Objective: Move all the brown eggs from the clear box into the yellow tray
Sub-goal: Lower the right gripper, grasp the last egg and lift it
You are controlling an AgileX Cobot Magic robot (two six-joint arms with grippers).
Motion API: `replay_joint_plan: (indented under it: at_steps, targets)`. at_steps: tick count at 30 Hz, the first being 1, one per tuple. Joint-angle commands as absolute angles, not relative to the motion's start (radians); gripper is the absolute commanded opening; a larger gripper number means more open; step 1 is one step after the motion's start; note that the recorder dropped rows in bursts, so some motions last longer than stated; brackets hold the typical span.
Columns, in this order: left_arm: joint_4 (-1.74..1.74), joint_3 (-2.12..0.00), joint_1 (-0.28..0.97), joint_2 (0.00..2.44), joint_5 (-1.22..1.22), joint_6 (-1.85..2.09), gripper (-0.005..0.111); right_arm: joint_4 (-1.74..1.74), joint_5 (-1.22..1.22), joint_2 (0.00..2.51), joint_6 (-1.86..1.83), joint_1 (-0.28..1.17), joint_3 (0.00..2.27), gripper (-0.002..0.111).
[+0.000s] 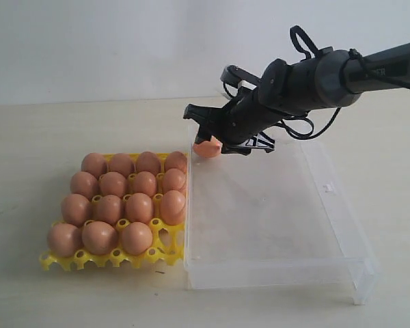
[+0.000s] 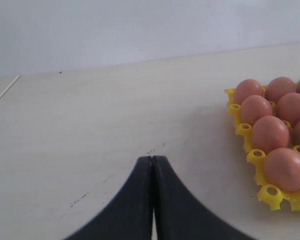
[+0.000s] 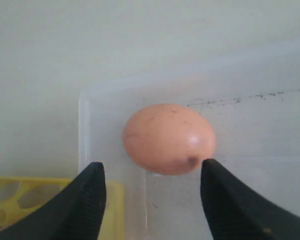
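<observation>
Brown egg (image 1: 206, 148): in the exterior view the right gripper (image 1: 215, 133) hides its top from you.
Contact: in the right wrist view you cannot tell whether the fingertip (image 3: 210, 172) touches the shell.
Right arm (image 1: 369, 68): cut off by the exterior view's right edge.
Yellow tray (image 2: 262, 175): cut by the left wrist picture's edge, and you see only some of its cups.
Left gripper (image 2: 152, 162): its fingers run off the picture's edge.
Clear box (image 3: 85, 130): you get one corner, and the rest runs out of frame.

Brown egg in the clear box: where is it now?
Exterior view: the egg lies in the far left corner of the clear box, beside the yellow tray, under the open right tool.
</observation>
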State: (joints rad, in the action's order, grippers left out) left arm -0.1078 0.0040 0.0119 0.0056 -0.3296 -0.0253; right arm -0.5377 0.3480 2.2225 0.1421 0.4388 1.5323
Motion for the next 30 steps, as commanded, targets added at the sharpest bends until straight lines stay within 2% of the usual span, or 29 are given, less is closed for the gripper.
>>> replay_joint_plan:
  at_steps: [1,30]
  targets:
    - [-0.105,0.000,0.011,0.000,-0.319,-0.030,0.000,-0.569,0.331,2.250,0.156,0.434,1.558,0.055]
    - [-0.105,0.000,0.011,0.000,-0.319,-0.030,0.000,-0.574,0.225,2.309,0.159,0.423,1.558,0.055]
